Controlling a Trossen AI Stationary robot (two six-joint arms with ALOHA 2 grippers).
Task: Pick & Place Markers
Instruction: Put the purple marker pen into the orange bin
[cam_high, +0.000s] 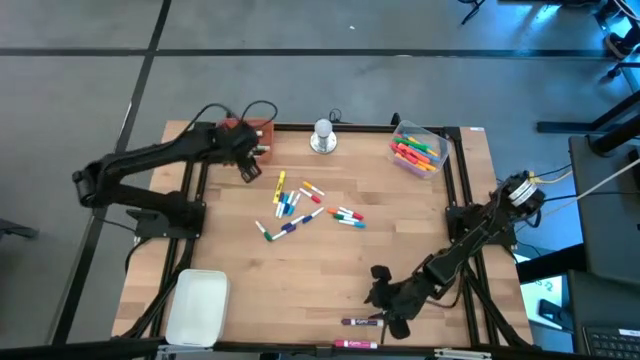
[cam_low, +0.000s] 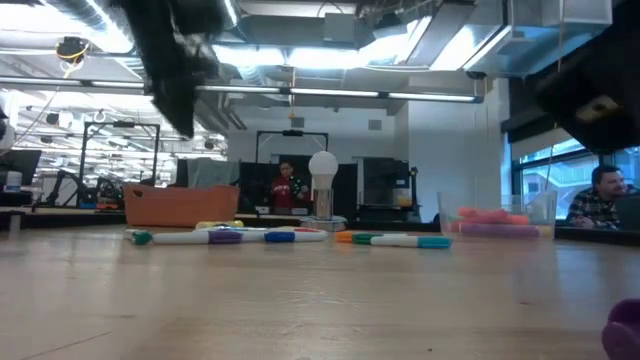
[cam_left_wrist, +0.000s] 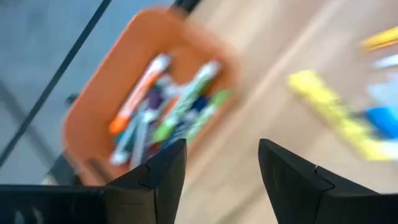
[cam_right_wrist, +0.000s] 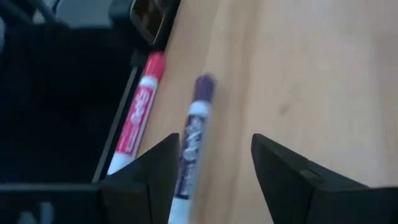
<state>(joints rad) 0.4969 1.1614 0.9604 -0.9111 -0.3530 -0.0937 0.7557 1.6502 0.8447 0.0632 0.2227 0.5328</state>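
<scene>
Several coloured markers (cam_high: 300, 205) lie scattered on the wooden table's middle. An orange box (cam_left_wrist: 118, 106) at the far left holds more markers (cam_left_wrist: 168, 106). My left gripper (cam_left_wrist: 221, 168) hovers open just beside that box (cam_high: 255, 135), with nothing between its fingers. Near the table's near edge, my right gripper (cam_right_wrist: 214, 168) is open and slants down over a purple marker (cam_right_wrist: 193, 143). The marker's near end lies between the fingers, close to one of them. A red marker (cam_right_wrist: 140, 106) lies beside it at the table's edge.
A clear bin (cam_high: 418, 150) of markers stands at the far right, and a silver knob-like object (cam_high: 322, 137) at the far middle. A white tray (cam_high: 197, 305) sits at the near left. People sit in the room beyond the table (cam_low: 600, 195).
</scene>
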